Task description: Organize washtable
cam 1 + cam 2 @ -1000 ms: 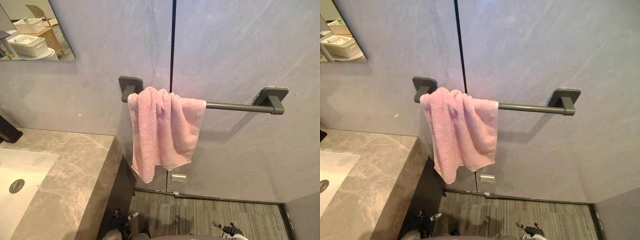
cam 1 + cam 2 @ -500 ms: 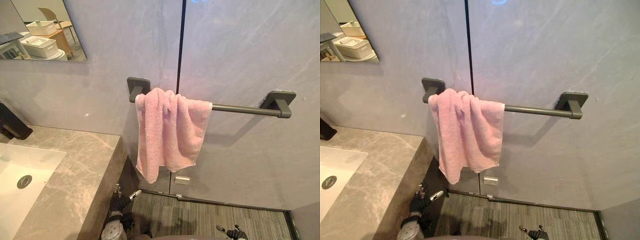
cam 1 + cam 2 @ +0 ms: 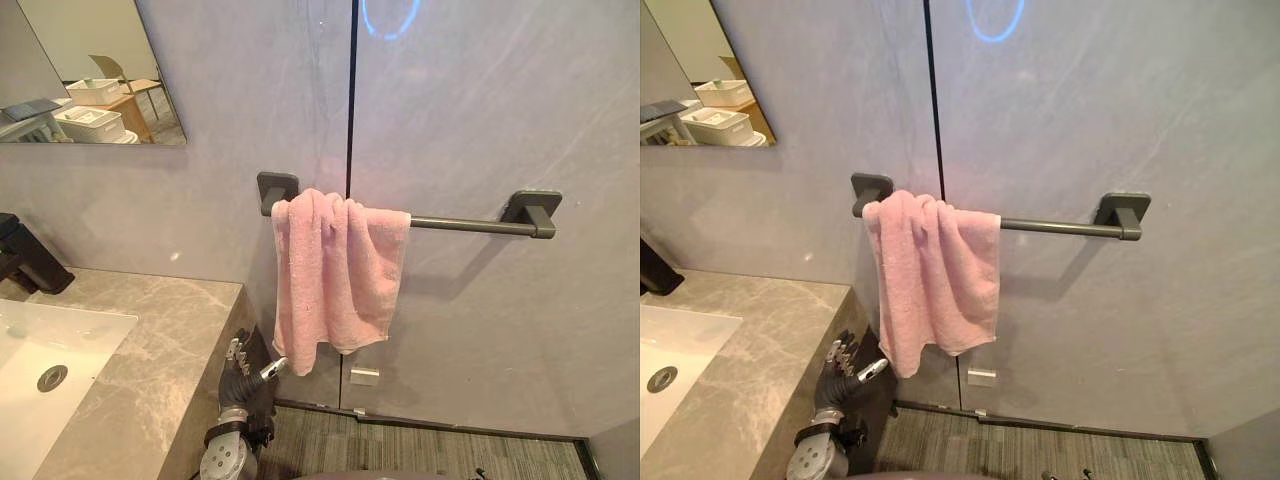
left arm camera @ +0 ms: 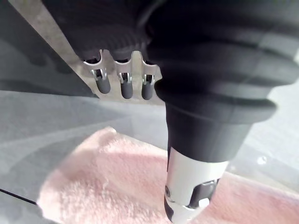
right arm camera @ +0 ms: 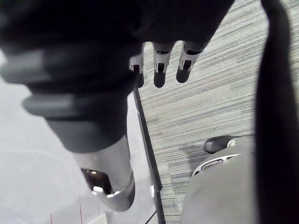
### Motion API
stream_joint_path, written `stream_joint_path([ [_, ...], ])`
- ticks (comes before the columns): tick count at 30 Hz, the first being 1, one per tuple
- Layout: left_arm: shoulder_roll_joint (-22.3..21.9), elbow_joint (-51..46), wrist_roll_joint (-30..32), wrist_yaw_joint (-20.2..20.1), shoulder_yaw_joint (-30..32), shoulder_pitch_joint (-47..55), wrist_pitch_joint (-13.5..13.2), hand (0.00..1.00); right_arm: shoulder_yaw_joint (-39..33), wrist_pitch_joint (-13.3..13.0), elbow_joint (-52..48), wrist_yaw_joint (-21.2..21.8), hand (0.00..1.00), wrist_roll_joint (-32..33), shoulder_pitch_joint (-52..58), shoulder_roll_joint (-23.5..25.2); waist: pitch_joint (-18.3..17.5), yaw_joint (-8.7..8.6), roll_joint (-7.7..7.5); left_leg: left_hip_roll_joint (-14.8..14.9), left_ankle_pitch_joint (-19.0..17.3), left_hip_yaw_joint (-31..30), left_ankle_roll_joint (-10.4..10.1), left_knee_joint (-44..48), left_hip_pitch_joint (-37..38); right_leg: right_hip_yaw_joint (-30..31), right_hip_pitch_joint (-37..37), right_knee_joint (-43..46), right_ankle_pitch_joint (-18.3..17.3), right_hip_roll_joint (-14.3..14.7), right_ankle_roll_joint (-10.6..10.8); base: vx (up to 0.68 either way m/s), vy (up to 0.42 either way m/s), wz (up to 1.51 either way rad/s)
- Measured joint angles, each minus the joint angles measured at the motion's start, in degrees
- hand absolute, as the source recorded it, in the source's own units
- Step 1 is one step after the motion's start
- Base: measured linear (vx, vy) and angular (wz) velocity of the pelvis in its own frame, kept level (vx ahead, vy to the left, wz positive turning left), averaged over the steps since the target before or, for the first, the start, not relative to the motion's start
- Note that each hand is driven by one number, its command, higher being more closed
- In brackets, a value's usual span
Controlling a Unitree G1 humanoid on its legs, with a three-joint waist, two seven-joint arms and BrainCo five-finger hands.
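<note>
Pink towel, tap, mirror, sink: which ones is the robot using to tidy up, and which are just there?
For the job, probably:
pink towel, hanging on the towel rail
left hand, open, close to the towel's lower corner

Just there:
black tap
sink
mirror
marble counter
right hand, down by the floor

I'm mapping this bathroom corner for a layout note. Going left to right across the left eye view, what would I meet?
black faucet → left hand → pink towel → right bracket of the towel bar
</note>
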Motion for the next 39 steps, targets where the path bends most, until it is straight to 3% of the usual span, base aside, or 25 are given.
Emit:
stream_joint_path([
  [11,3.46,-0.89,2.38,-1.14,-4.39,-0.14,-0.41,0.00,0.03,0.01,2.54,-0.71,0.00,-1.66,-0.37,-1.01,-1.10,-0.11,0.43,0.33,0.03,0.03,-0.05,-0.10,0.09,0.22,0.05,-0.26,0.11,0.52,-0.16,0.00,0.000,0.00],
  [19,6.02,-0.84,4.68,0.70,-4.65,-0.75,-0.38,0.00,-0.03,-0.01,4.72,-0.77,0.00,-1.72,-1.13,-1.96,-1.23,-0.22,0.69,0.22,0.04,0.10,-0.09,-0.60,1.10,0.37,1.22,-1.36,0.46,0.90,-0.45,0.00,0.000,0.00],
  [24,6.61,-0.68,4.77,2.63,-2.09,-2.14,-0.35,0.00,-0.08,0.00,4.75,-0.78,0.00,-1.73,-1.29,-1.98,-1.20,-0.36,0.73,0.19,0.16,0.19,-0.26,-1.19,1.17,0.58,1.03,-1.57,0.49,0.98,-0.49,-0.01,-0.002,-0.01],
  [39,6.54,-0.68,3.44,2.75,3.18,-2.56,-0.33,0.00,-0.32,0.47,5.19,-0.66,0.00,-2.47,-1.77,-2.05,-1.08,-0.38,0.72,-0.06,0.08,-0.13,-0.28,-1.41,1.07,0.39,1.05,-1.89,0.38,0.83,-0.37,0.00,0.000,0.00],
])
